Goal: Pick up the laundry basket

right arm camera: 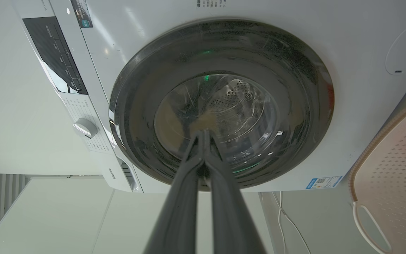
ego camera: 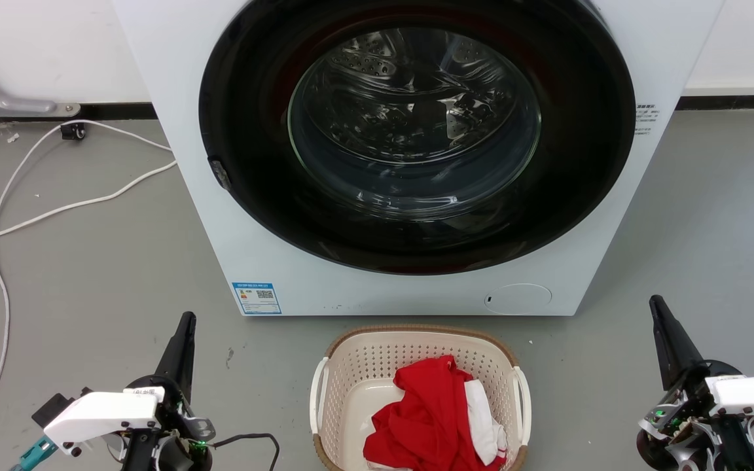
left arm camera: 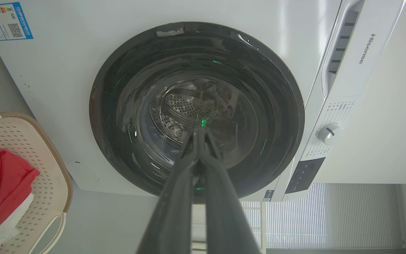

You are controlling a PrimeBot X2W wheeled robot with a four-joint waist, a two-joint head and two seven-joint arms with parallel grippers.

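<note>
Space between the two grippers is taken by the laundry basket [ego camera: 377, 360], which stands on the grey floor [ego camera: 89, 281] just in front of the white washing machine [ego camera: 220, 196], below its round glass door [ego camera: 416, 118]. The basket's near end is cut off by the bottom edge of the head view.

The left gripper [ego camera: 187, 320] is off the basket's left side and the right gripper [ego camera: 656, 302] off its right, both apart from it and neither touching it. The right one is the farther away. Each points up the view toward the machine.

In the left wrist view the left gripper [left arm camera: 198, 129] has its two dark fingers pressed together at the tips with nothing between them, and the basket [left arm camera: 44, 165] shows at the lower left edge. In the right wrist view the right gripper [right arm camera: 203, 132] is likewise closed and empty, with the basket [right arm camera: 386, 176] at the lower right.

The basket is cream plastic, a rounded rectangle with perforated walls, a brown woven-look rim [ego camera: 416, 329] and a white loop handle on each short side [ego camera: 316, 392]. A crumpled red garment [ego camera: 429, 412] lies inside toward its right half, with a white cloth [ego camera: 482, 412] beside it.

A white cable [ego camera: 56, 209] trails across the floor to the machine's left, and a blue label [ego camera: 256, 298] is stuck on the machine's lower front corner.
</note>
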